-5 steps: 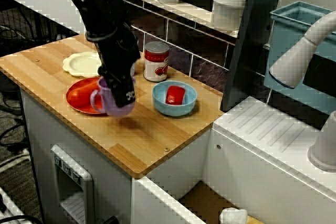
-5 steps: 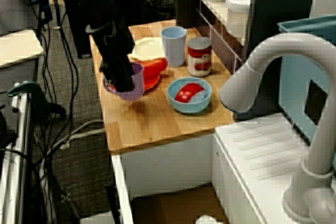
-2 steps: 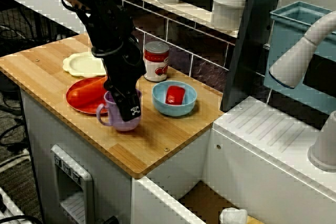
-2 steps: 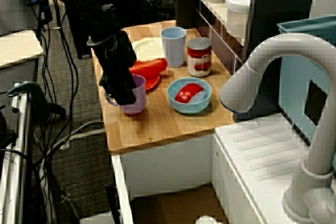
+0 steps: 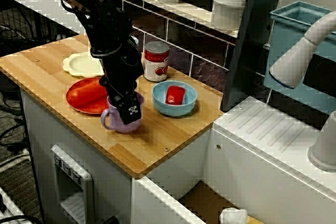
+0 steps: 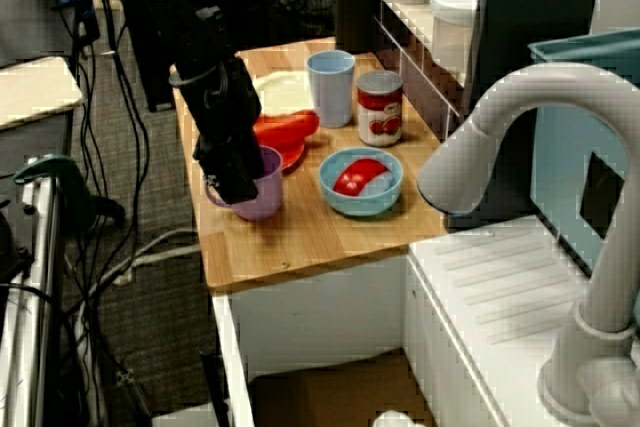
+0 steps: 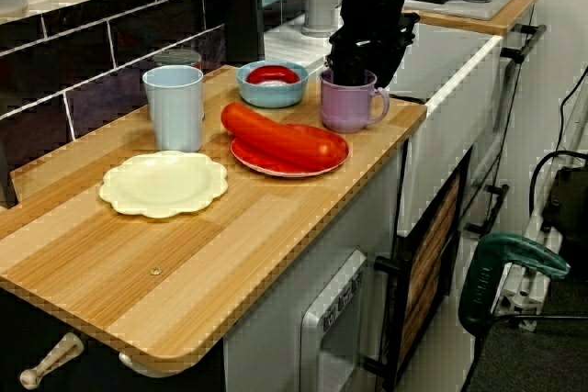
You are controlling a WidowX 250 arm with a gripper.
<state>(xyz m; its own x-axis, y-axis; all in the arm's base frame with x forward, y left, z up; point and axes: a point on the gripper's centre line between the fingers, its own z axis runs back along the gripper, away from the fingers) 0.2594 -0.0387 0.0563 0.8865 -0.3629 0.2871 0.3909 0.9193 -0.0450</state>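
The gripper (image 5: 127,107) stands upright over the purple mug (image 5: 122,121), jaws narrow across the mug's wall. One finger (image 5: 132,112) lies down the outside, and the other is hidden inside the mouth in all three views. In the view over the tap the arm covers the mug's left half and part of its handle. The view along the counter shows the handle pointing toward the counter's edge.

The mug rests upright on the wooden counter (image 5: 149,148), near its front edge. Seen from the counter's front, a red plate (image 5: 77,102) lies at ten o'clock of the mug, touching or nearly so. A long red vegetable (image 7: 276,133) lies on the plate, half hidden by the arm from the front. A blue bowl (image 5: 158,99) holding something red (image 5: 175,95) sits at two o'clock, and a tin can (image 5: 156,61) at one o'clock. The pale blue cup (image 6: 331,87) is almost wholly behind the arm in the front view. A cream scalloped plate (image 5: 80,64) lies at eleven o'clock.

Dark tiles back the counter under a shelf of jars (image 5: 229,6). A white drainboard (image 5: 262,135) and tap (image 6: 520,127), both cut off, adjoin at three o'clock
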